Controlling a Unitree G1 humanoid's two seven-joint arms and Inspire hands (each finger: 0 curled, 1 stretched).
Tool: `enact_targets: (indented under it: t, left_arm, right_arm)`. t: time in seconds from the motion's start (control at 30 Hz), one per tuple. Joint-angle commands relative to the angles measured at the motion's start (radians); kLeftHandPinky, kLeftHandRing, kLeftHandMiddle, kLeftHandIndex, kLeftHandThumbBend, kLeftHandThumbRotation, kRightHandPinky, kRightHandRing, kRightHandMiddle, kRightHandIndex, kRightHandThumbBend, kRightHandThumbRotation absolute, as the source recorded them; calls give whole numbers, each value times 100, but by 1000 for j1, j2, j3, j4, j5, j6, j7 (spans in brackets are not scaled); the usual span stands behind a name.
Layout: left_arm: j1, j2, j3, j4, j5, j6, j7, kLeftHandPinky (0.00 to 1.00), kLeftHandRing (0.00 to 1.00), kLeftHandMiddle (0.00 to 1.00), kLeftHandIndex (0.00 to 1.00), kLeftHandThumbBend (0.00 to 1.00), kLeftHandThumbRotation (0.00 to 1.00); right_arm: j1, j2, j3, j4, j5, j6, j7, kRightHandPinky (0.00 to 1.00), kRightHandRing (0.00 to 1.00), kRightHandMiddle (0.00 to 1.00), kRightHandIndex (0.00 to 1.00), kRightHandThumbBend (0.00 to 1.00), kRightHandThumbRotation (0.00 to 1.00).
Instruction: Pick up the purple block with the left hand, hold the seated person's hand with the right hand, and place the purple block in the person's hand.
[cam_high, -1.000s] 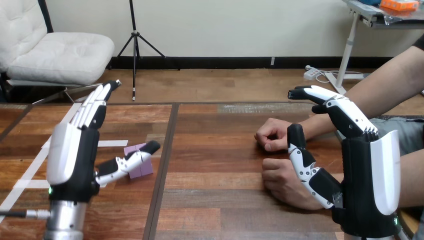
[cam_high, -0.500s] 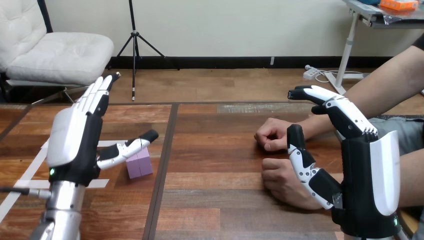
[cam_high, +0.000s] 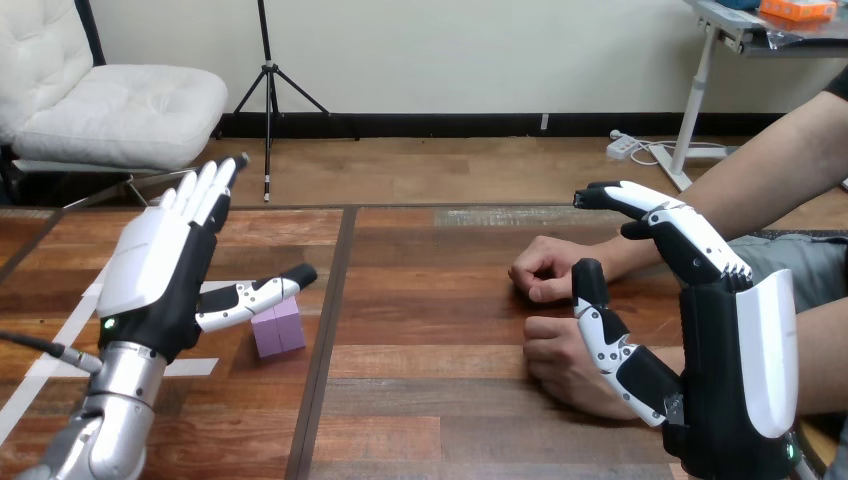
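The purple block (cam_high: 279, 327) rests on the wooden table (cam_high: 430, 400) left of centre. My left hand (cam_high: 165, 265) hovers over it, open, fingers straight and pointing up and away, thumb stretched just above the block's top. My right hand (cam_high: 715, 330) stands open at the right, thumb reaching over the person's near hand (cam_high: 560, 360), a closed fist on the table; I cannot tell whether they touch. The person's far hand (cam_high: 545, 268) lies loosely curled farther back, its forearm running off to the upper right behind my right fingers.
White tape strips (cam_high: 60, 350) cross the table at the left. A dark seam (cam_high: 325, 340) runs front to back between the block and the person's hands. Bare tabletop lies in the middle.
My left hand has sunk and tilted back, its thumb covering less of the block. The block now stands more exposed below it. My right hand and the person's hands have barely moved.
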Motion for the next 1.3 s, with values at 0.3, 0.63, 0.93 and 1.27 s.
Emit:
enact_targets:
  t: [0.3, 0.63, 0.93, 1.27]
  left_arm:
    - [-136, 12, -12, 100, -63, 28, -165, 99, 99, 98, 98, 89, 69]
    - [-174, 6, -16, 148, -89, 45, -267, 95, 98, 98, 97, 93, 69]
    - [-203, -1, -12, 186, -135, 55, -350, 91, 96, 97, 96, 96, 69]
    - [-227, -7, -14, 216, -158, 73, -400, 90, 95, 97, 96, 99, 70]
  right_arm:
    - [-32, -6, -12, -35, 7, 2, 3, 61, 72, 74, 68, 28, 0]
    - [-38, -12, -16, -31, 7, -3, 5, 61, 72, 73, 68, 29, 0]
    - [-41, -15, -19, -32, 11, -1, 12, 62, 72, 73, 68, 29, 0]
    - [-44, -13, -23, -33, 8, 4, 17, 62, 72, 73, 67, 29, 0]
